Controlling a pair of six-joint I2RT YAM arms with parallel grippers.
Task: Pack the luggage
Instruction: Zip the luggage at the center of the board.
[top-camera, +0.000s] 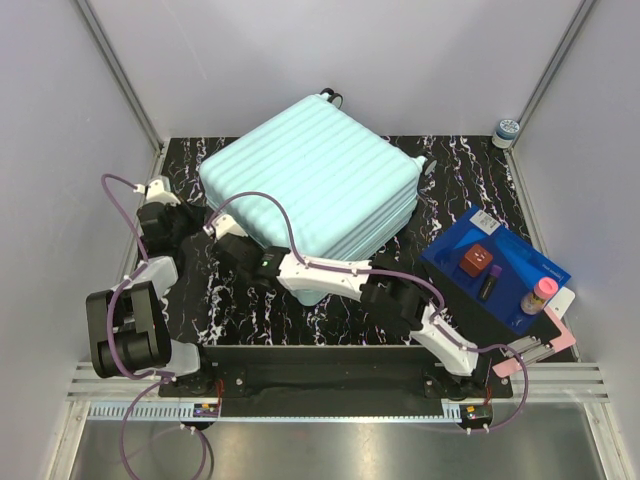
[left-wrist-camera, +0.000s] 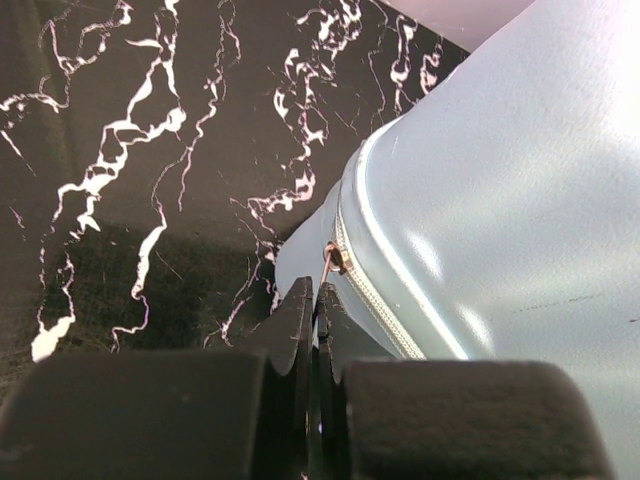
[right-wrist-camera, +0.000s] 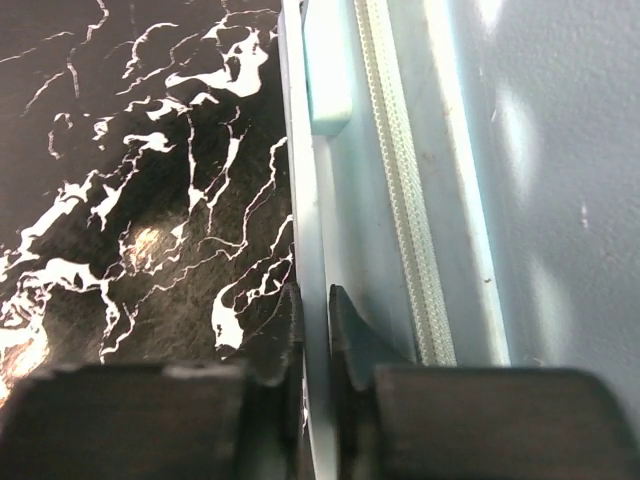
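As seen from above, one luggage (top-camera: 310, 185), shut and flat at centre of table (top-camera: 470, 165), long axis near-left to far-right, wheels (top-camera: 330, 98) far-right, plus one blue box (top-camera: 510, 245); left wrist: one left gripper (left-wrist-camera: 315, 300), closed, holding one zipper pull (left-wrist-camera: 331, 258); right wrist: one right gripper (right-wrist-camera: 312, 300), pinched on luggage rim.

One luggage (top-camera: 310, 180), one blue box (top-camera: 515, 255)

Luggage (top-camera: 310, 185) fills the middle; blue box (top-camera: 515, 255) crowds the right.
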